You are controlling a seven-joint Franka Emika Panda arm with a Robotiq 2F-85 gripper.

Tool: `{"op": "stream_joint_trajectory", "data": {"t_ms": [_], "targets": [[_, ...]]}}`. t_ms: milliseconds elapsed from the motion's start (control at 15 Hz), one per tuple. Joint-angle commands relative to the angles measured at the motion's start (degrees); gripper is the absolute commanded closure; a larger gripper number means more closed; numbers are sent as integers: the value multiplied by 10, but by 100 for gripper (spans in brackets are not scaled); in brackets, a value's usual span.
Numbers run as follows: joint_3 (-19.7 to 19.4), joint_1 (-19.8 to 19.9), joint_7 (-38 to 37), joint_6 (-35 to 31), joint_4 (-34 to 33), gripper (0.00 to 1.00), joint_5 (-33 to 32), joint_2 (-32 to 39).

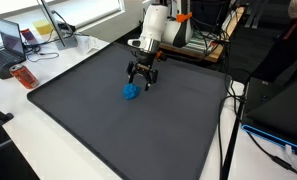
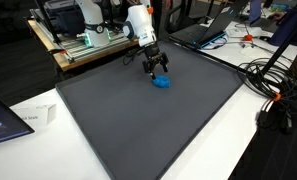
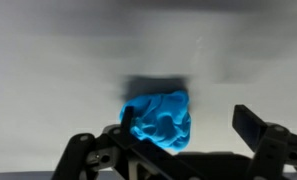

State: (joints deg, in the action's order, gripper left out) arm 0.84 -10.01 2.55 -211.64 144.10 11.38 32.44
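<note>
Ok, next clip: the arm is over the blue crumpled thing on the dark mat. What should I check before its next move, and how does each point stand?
1. Gripper open: ok, the jaws stand wide.
2. Blue crumpled thing centred between the fingers: not ok, it is nearer the left finger in the wrist view.
3. Fingers touching it or apart from it: cannot tell; in both exterior views the gripper sits just above it.
4. Thing rests on the dark mat, well inside its edges: ok.
5. Wrist view sharp enough to judge height: not ok, it is blurred.
</note>
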Motion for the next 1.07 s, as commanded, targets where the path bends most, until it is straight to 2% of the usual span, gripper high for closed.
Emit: {"op": "stream_joint_trajectory", "data": {"t_ms": [0,533,600,1000], "targets": [[5,15,-12,7,23,0,-32,-19],[3,14,-11,37,52,0,-30,-64],[-5,0,-6,19,29,0,-16,-31],[-5,0,-6,28,40,0,-17,-49]]}}
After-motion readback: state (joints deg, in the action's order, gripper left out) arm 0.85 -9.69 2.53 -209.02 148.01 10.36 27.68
